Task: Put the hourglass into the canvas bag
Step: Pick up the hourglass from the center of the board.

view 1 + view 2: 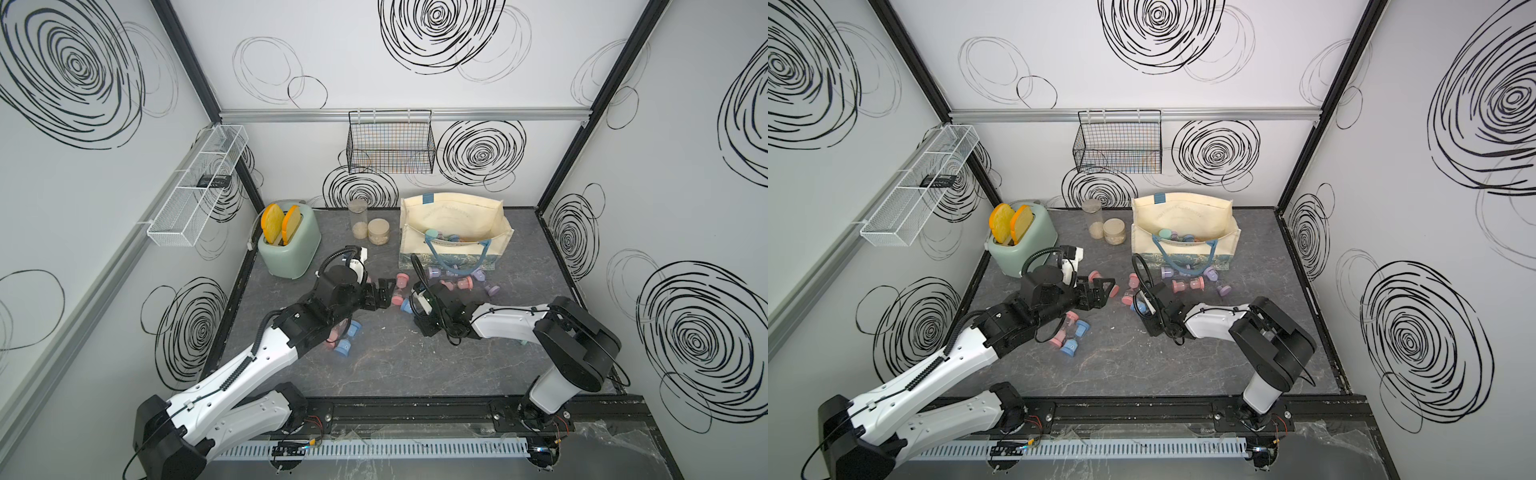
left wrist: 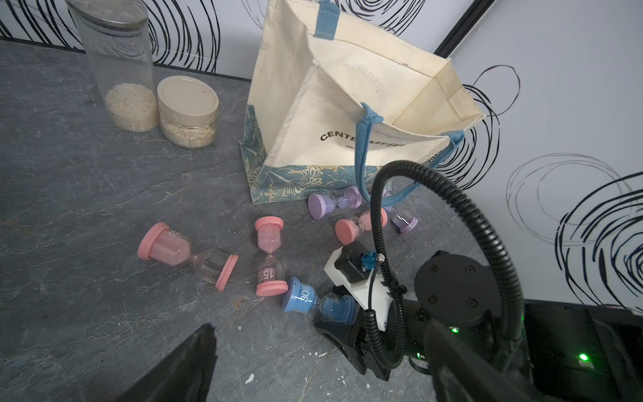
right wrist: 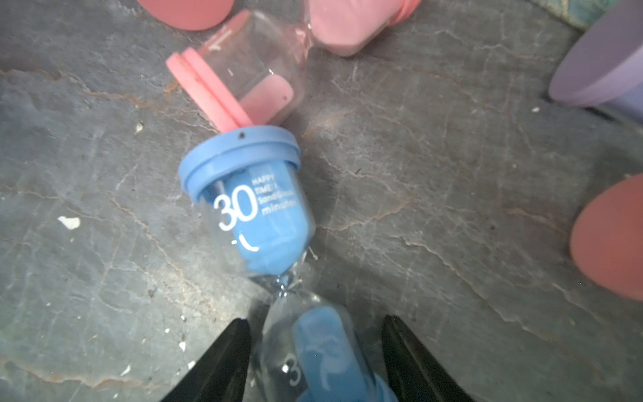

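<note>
A blue hourglass (image 3: 250, 202) marked 30 lies on its side on the dark table, seen in both top views (image 1: 405, 306) (image 1: 1139, 308). My right gripper (image 3: 315, 348) is down at the table with its jaws on either side of one glass bulb. One finger touches the glass and a narrow gap shows at the other, so the gripper is open. The cream canvas bag (image 1: 453, 220) (image 2: 330, 121) stands open at the back right with several hourglasses inside. My left gripper (image 1: 384, 293) (image 2: 320, 362) hovers open and empty, left of the blue hourglass.
Pink hourglasses (image 2: 269, 257) (image 2: 184, 254) and purple ones (image 2: 334, 203) lie between the bag and the grippers. Others (image 1: 347, 338) lie under the left arm. A green toaster (image 1: 289, 245) and two jars (image 1: 358, 218) stand at the back. A black wire basket (image 1: 390, 145) hangs on the wall.
</note>
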Robot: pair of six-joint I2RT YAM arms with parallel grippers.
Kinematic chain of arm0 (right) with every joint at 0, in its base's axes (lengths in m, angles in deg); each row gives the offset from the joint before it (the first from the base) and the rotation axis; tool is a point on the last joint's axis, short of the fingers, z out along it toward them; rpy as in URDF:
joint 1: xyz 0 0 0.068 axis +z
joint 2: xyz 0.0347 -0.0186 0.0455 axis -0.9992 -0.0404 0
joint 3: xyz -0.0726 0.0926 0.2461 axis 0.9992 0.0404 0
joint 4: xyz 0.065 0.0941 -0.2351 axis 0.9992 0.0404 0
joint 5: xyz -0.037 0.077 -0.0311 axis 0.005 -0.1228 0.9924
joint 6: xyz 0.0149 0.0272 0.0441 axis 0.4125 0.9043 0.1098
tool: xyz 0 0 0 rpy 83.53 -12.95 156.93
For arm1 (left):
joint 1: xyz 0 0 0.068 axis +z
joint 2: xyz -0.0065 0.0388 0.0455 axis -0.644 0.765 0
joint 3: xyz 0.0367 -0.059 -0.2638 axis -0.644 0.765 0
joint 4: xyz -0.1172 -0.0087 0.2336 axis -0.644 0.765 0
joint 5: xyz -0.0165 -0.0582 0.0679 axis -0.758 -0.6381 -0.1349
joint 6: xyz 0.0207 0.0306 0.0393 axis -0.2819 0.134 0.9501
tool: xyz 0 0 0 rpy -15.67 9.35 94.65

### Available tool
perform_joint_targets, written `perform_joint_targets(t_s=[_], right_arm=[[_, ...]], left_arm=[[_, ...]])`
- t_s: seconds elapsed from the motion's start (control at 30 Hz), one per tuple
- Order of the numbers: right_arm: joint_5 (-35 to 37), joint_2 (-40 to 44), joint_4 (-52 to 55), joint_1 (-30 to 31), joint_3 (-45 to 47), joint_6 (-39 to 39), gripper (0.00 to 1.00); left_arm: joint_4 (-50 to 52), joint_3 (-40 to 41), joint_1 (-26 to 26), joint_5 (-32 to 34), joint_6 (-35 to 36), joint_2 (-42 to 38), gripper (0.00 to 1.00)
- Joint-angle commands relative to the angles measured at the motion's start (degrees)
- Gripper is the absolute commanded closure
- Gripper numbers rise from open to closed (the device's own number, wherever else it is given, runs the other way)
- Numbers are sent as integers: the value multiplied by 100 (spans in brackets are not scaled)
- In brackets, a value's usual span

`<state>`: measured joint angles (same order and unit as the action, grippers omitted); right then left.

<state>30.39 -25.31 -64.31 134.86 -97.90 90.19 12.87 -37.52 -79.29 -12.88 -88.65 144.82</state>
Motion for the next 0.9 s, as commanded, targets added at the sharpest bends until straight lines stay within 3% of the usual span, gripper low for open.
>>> perform_joint_targets(t_s=[0.0, 0.27, 0.87], right_arm=[[-124, -88, 165, 66, -13, 50, 43], [-101, 100, 256, 55, -135, 23, 61], [-425, 1613, 1058, -385, -640, 227, 71]], left_arm=[[-185, -24, 44, -51, 4, 29, 4], [-132, 1, 48, 7, 22, -56, 4], [23, -238, 184, 52, 136, -303, 4]])
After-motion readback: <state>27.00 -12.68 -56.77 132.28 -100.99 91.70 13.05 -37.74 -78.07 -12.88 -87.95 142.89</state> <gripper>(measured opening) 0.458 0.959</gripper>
